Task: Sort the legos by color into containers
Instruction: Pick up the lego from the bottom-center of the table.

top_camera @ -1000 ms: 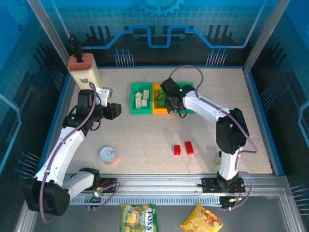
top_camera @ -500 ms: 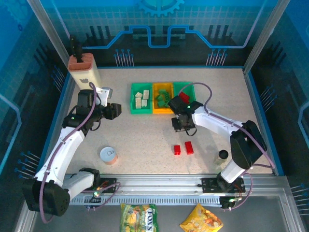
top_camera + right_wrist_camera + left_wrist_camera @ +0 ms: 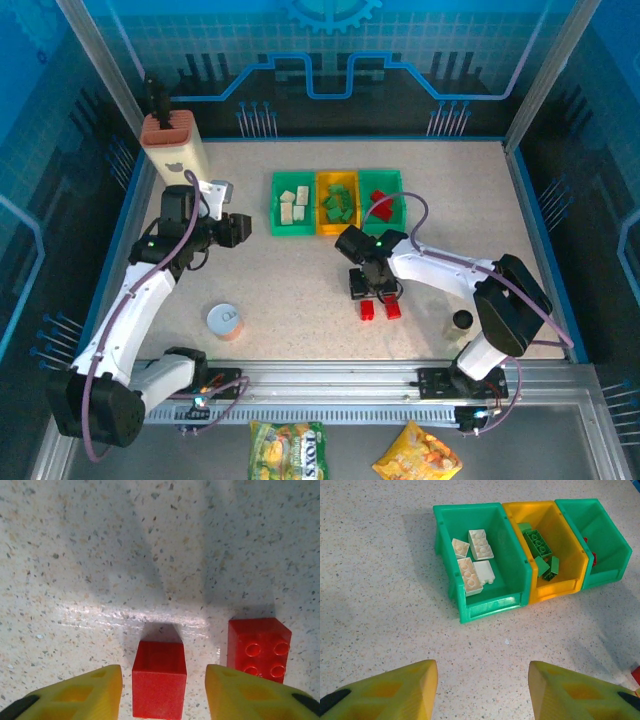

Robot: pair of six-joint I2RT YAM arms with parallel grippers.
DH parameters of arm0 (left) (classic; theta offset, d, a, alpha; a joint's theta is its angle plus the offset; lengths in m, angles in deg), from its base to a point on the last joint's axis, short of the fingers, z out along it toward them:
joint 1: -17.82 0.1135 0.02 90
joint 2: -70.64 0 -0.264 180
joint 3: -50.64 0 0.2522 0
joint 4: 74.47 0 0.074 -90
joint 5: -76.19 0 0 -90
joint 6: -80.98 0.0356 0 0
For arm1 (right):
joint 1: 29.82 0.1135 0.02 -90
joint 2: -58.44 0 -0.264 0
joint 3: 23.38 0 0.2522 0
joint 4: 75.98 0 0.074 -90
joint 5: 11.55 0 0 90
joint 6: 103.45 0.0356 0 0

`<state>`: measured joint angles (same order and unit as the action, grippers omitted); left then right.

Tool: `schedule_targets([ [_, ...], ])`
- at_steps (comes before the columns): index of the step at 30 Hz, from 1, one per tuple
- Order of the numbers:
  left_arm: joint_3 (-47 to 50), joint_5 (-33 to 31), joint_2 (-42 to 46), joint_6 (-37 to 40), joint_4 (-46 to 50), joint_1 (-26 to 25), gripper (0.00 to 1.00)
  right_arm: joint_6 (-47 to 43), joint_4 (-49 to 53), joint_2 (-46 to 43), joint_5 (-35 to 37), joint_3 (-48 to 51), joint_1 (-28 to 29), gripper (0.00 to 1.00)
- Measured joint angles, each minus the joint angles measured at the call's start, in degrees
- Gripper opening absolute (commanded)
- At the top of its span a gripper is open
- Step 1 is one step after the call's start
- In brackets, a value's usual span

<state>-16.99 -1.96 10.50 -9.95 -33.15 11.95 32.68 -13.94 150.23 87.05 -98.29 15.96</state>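
**Right pincer open around a loose red brick on the table**

The right pincer (image 3: 162, 692) points straight down at the table (image 3: 75, 555) with its two yellow fingers apart. A red brick (image 3: 159, 677) lies in the gap between them. A strip of bare table shows on each side of it, so neither finger touches it. This brick turns a smooth face to the wrist camera. A second red brick (image 3: 258, 647), studs showing, lies just beside it to the right, outside the gap and past the tip of the right-hand finger. From above, both bricks sit side by side near the front middle of the table, well apart from the trays.

The right arm reaches from its base at the near right edge. Its forearm lies low and stretches leftward toward the middle, and its wrist is bent down over the bricks.

The left arm rises from its base at the near left and leans forward. The left pincer (image 3: 482, 690) is held above the table, left of the trays and facing them, fingers apart with nothing between.

The three trays stand in a row, touching. The left green tray (image 3: 485, 607) holds cream bricks (image 3: 472, 567), the yellow tray (image 3: 555, 590) holds green bricks (image 3: 540, 547), and the right green tray (image 3: 610, 545) holds red pieces (image 3: 593, 558).
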Motion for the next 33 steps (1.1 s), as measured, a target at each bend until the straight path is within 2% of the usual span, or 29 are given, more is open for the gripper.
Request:
schedule_targets([
  [15,0.0,0.0,1.2,0.0,0.0,0.0,0.52,5.5,-0.4,5.3,-2.1,2.1,3.3,0.53],
  [33,0.0,0.0,1.2,0.0,0.0,0.0,0.52,7.7,-1.8,8.0,-3.5,2.3,3.8,0.41],
])
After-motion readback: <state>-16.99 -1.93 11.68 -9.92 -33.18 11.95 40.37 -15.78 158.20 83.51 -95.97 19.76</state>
